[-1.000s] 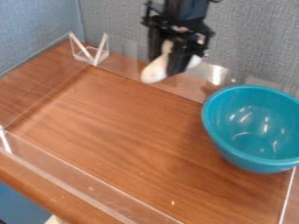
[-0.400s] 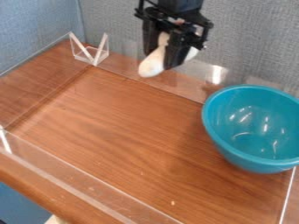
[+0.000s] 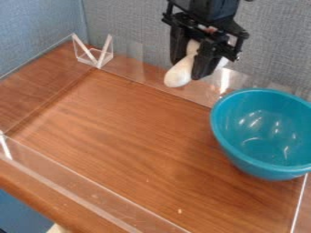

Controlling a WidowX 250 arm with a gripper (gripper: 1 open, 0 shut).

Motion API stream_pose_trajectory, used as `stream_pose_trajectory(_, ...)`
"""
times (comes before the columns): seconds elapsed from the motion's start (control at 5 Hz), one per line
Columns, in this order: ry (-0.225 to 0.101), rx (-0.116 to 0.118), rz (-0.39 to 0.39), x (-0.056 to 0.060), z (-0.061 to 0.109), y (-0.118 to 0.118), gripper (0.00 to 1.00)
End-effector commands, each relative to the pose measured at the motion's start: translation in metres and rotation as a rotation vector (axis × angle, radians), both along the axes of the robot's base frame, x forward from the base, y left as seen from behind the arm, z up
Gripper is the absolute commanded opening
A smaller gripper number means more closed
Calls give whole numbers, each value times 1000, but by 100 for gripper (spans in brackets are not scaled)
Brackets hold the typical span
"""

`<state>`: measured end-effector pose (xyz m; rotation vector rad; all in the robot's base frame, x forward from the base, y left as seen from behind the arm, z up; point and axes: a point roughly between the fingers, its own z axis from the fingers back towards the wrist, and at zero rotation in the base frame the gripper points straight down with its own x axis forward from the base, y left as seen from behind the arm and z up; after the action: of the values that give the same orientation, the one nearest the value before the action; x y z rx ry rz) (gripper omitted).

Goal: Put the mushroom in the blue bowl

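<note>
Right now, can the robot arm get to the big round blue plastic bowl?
Probably yes: the black metal-looking gripper hangs beside the round, glossy blue bowl, and nothing seems to stand between them.

Bowl (image 3: 261, 136) teal-blue; table (image 3: 109, 127) orange-brown, wood-grained; fingers (image 3: 202, 56) black; back wall (image 3: 279, 41) speckled grey.
</note>
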<state>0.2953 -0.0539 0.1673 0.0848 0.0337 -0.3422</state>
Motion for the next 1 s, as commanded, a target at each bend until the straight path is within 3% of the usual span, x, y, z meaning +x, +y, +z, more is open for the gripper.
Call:
stream_pose_trajectory(0.0,-86,-6,-10,4,21,-19,0)
stream_pose_trajectory(0.2,-99,-8,-79,13,19,-49,0)
stream_pose_trajectory(0.4,-105,-40,-177,16,18,-85,0)
stream_pose_trajectory(0.6,-112,-64,-221,14,10,-108,0)
stream_pose_trajectory(0.8,-123,-81,-235,16,4,-109,0)
